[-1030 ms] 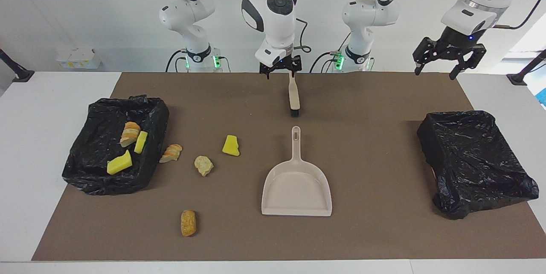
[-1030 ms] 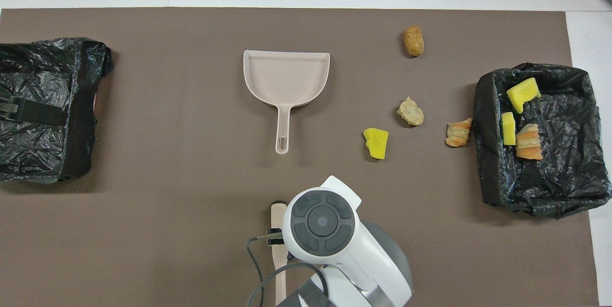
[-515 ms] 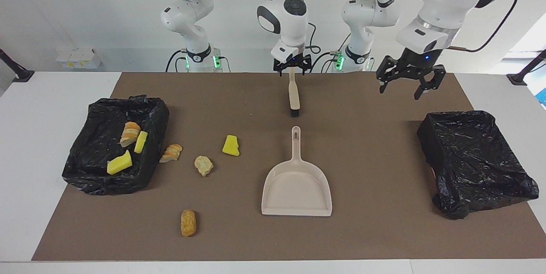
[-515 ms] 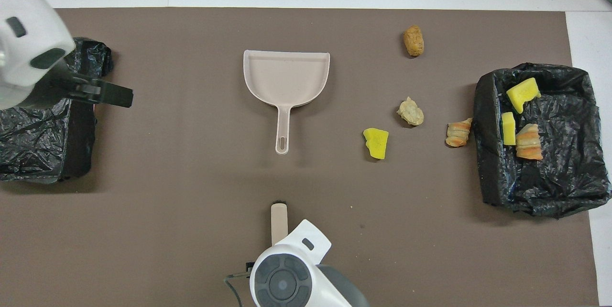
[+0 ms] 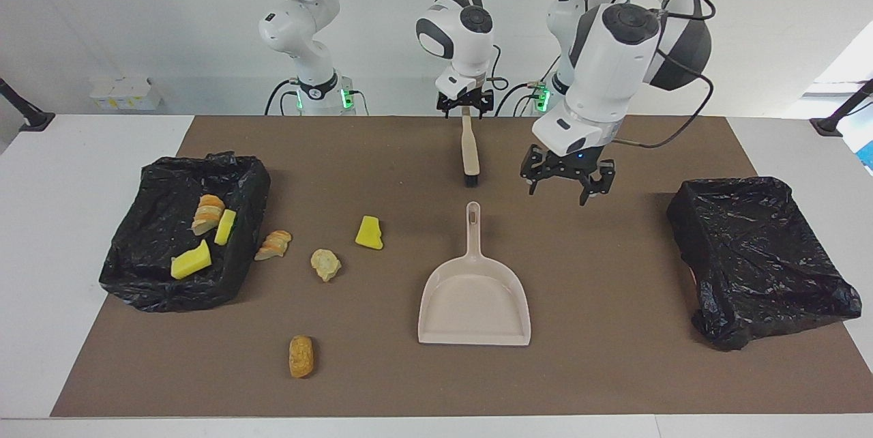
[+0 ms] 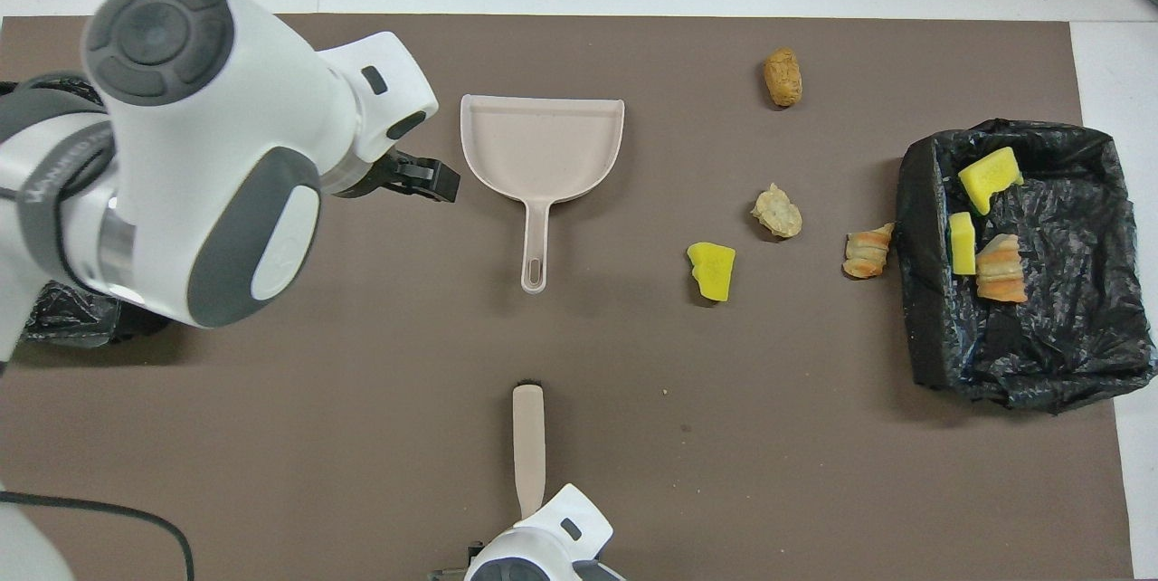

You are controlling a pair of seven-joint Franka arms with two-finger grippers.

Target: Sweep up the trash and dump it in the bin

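We see three trash pieces (image 5: 204, 233) in the black-lined bin (image 5: 146, 281) at the right arm's end, four on the mat (image 5: 614, 370) beside it. Our right gripper (image 5: 464, 108) straddles the brush (image 5: 469, 151) handle, fingers wide. Our left gripper (image 5: 565, 187) hovers open beside the dustpan (image 5: 475, 288).
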